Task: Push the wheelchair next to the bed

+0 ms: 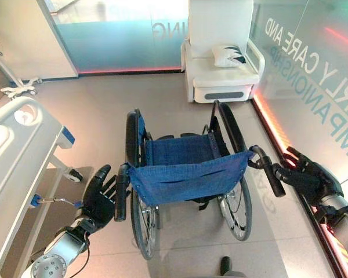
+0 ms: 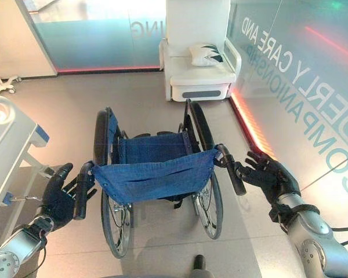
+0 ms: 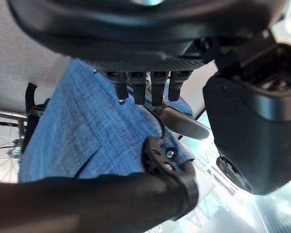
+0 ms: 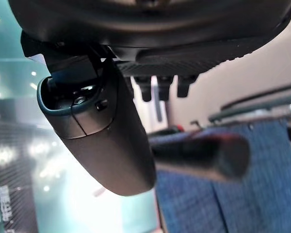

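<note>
**Wheelchair reached but not yet pushed to the bed**

Pale floor tiles (image 1: 104, 110) were seen between a glass wall and a white armchair (image 1: 220, 63) at the far side. The wheelchair (image 1: 182, 174), with its blue fabric back, was found standing in the middle of the floor, well apart from the bed (image 1: 17, 150), whose white end rail was seen at the floor's left edge. The left hand (image 1: 98, 197) was held with fingers spread, just beside the left push handle (image 1: 121, 194); no grasp was made. The right hand (image 2: 269, 176) was likewise spread, close to the right push handle (image 2: 232, 171), without closing round it. Only the approach was judged done; gripping both handles and the whole push toward the bed were judged still left.
</note>
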`<state>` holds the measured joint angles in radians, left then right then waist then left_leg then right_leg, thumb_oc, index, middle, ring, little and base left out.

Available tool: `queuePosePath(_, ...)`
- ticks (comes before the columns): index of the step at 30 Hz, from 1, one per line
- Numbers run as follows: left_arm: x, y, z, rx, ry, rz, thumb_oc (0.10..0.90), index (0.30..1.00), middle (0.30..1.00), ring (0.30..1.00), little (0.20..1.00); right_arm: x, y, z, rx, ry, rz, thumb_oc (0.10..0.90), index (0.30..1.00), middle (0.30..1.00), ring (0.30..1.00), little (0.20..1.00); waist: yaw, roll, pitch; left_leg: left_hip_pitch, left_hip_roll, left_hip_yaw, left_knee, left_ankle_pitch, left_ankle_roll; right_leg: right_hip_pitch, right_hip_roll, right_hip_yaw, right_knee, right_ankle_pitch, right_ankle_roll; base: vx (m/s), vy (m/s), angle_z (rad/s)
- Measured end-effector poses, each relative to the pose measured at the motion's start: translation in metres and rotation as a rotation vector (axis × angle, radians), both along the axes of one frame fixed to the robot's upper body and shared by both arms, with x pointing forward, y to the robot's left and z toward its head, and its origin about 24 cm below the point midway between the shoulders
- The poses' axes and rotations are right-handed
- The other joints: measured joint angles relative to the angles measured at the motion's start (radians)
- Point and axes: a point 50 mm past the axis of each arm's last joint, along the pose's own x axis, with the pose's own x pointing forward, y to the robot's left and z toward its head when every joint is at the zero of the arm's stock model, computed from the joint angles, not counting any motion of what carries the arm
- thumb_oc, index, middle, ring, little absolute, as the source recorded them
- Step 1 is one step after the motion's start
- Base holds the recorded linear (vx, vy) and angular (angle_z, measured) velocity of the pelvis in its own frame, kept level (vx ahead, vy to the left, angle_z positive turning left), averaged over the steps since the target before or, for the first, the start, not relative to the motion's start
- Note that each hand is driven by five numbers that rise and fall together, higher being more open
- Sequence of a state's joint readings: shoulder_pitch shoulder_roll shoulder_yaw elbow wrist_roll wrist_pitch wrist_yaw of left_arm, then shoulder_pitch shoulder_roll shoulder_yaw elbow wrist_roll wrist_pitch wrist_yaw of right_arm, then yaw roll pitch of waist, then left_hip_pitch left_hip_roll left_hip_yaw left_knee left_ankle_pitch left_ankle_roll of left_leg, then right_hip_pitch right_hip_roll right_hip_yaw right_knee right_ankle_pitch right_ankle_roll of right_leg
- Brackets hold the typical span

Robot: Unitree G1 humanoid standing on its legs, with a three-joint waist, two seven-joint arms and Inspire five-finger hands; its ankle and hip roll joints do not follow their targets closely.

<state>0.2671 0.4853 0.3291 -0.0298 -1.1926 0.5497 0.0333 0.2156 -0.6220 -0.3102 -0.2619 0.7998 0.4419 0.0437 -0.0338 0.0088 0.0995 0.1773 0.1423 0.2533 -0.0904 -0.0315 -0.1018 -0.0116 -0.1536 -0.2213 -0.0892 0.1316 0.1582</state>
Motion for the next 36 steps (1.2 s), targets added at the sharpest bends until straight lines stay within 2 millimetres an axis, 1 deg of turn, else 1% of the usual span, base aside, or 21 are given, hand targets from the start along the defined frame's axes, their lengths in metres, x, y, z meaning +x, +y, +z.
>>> queuePosePath(6,0.000,0.000,0.000,0.000,0.000,0.000,0.800,0.900,0.900,0.900,0.900,0.004,0.001,0.004,0.063,-0.036,-0.063,0.800,0.900,0.900,0.900,0.900,0.019,0.006,0.003,0.000,0.000,-0.001,0.000,0.000,0.000,0.001,0.000,-0.003,0.000,0.000,0.000,0.00,0.000,0.00)
queuePosePath(7,0.000,0.000,0.000,0.000,0.000,0.000,0.800,0.900,0.900,0.900,0.900,0.004,0.002,0.005,0.098,-0.048,-0.064,0.800,0.900,0.900,0.900,0.900,0.022,0.008,0.005,0.000,0.000,-0.001,0.000,0.000,0.000,0.001,0.000,-0.003,0.000,0.000,0.000,0.01,0.003,0.04)
queuePosePath(12,0.000,0.000,0.000,0.000,0.000,0.000,0.800,0.900,0.900,0.900,0.900,0.004,0.004,0.005,0.107,-0.060,-0.065,0.800,0.900,0.900,0.900,0.900,0.032,0.008,0.005,0.002,0.000,-0.001,0.000,0.000,0.000,0.001,0.000,-0.007,0.000,0.000,0.000,0.00,0.001,0.02)
queuePosePath(18,0.000,0.000,0.000,-0.001,-0.001,-0.001,0.800,0.900,0.900,0.900,0.900,0.004,0.004,0.004,0.111,-0.061,-0.065,0.800,0.900,0.900,0.900,0.900,0.034,0.008,0.005,0.000,0.000,0.000,0.000,0.000,0.000,0.003,-0.001,-0.008,0.000,0.000,0.000,0.00,0.000,0.00)
queuePosePath(24,0.000,0.000,0.000,-0.004,-0.007,-0.006,0.800,0.900,0.900,0.900,0.900,0.007,0.006,0.011,0.158,-0.145,-0.071,0.800,0.900,0.900,0.900,0.900,0.033,0.008,0.005,0.001,0.000,0.001,0.000,0.000,0.000,0.004,-0.001,-0.008,0.000,0.000,0.000,0.00,0.000,0.00)
queuePosePath(28,0.000,-0.001,0.001,-0.008,-0.015,-0.013,0.800,0.900,0.900,0.900,0.900,0.006,0.007,0.009,0.164,-0.148,-0.078,0.800,0.900,0.900,0.900,0.900,0.031,0.008,0.005,0.006,0.000,0.001,0.000,0.000,0.000,0.004,-0.001,-0.008,0.000,0.000,0.000,0.00,0.000,0.00)
queuePosePath(31,0.000,-0.001,0.001,-0.008,-0.015,-0.013,0.800,0.900,0.900,0.900,0.900,0.006,0.007,0.008,0.152,-0.145,-0.081,0.800,0.900,0.900,0.900,0.900,0.030,0.008,0.005,0.006,0.000,0.001,0.000,0.000,0.000,0.004,-0.001,-0.008,0.000,0.000,0.000,0.00,0.000,0.00)
queuePosePath(36,0.001,-0.001,0.001,-0.007,-0.015,-0.013,0.800,0.900,0.900,0.900,0.900,0.006,0.001,0.008,-0.007,-0.127,-0.114,0.800,0.900,0.900,0.900,0.900,0.030,0.008,0.005,0.001,0.000,0.001,0.000,0.000,0.000,0.005,-0.001,-0.008,0.000,0.000,0.000,0.00,0.000,0.00)
